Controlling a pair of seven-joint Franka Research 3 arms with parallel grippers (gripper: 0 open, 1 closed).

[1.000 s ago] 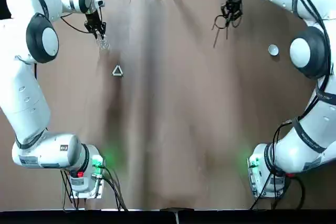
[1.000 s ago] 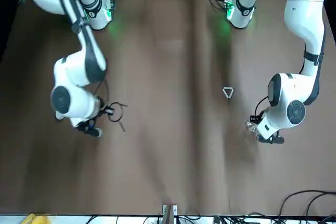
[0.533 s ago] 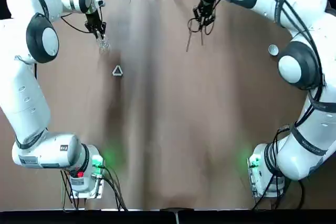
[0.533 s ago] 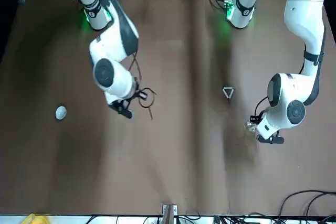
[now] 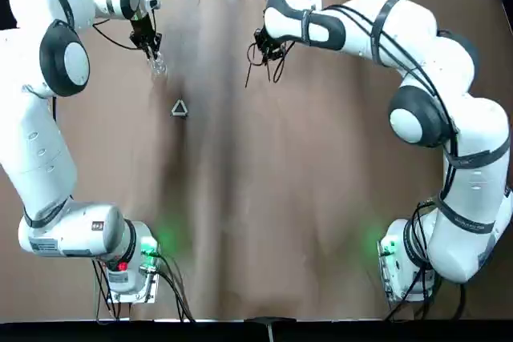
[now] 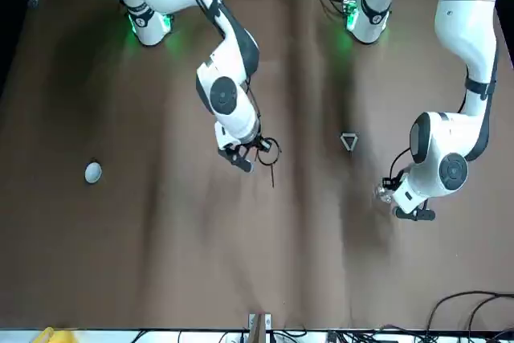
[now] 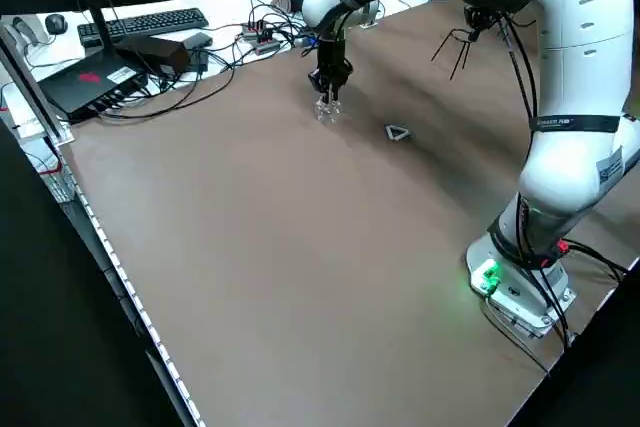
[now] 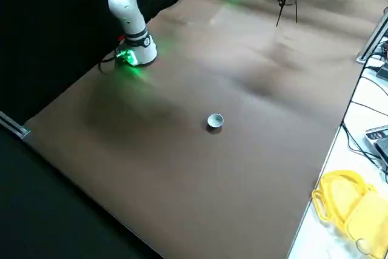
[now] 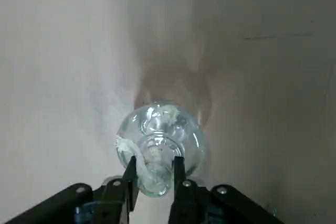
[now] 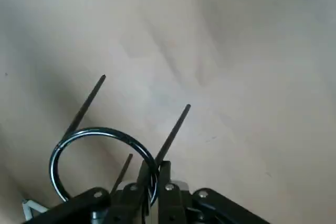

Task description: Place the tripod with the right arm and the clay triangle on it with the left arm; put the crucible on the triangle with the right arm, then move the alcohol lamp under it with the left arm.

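Brown table (image 5: 264, 198) spreads below 2 arms: the left end effector (image 9: 154, 169) clamps the alcohol lamp (image 9: 158, 141) beside the clay triangle (image 5: 179, 108); farther off, the right end effector (image 10: 151, 181) grips the tripod (image 10: 105, 150) aloft. Legs should land level.

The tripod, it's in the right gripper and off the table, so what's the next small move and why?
Probably lower it straight down until its legs stand on the table. The right gripper is shut on the ring of the tripod, whose legs hang above the brown table near its middle. The clay triangle lies close by for the next step, and the left gripper is shut on the alcohol lamp.
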